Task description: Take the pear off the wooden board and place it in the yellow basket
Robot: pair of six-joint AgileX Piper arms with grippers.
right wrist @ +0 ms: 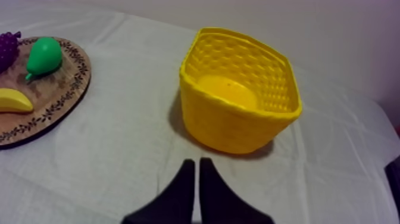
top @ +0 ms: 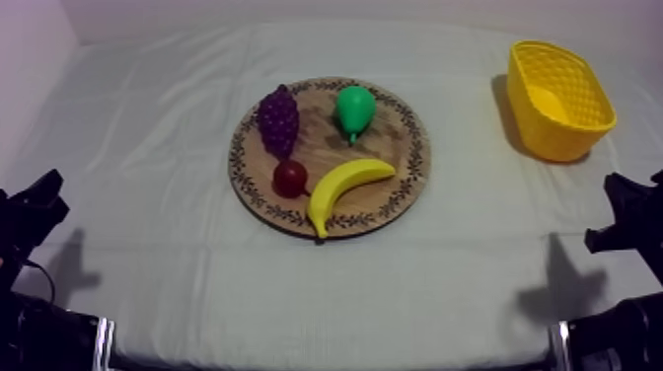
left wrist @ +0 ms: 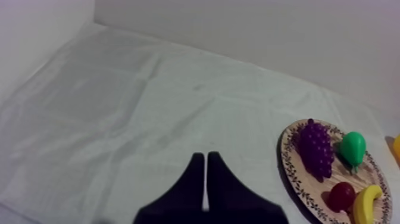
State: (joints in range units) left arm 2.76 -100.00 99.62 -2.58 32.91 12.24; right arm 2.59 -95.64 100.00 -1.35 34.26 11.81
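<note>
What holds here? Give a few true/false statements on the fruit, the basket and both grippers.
1. The pear lies on the wooden board. True.
2. The banana is in the yellow basket. False: the banana lies on the board.
3. The left gripper is shut on the grapes. False: it is shut on nothing; the grapes lie on the board.
4. The right gripper is shut on nothing, short of the basket. True.
</note>
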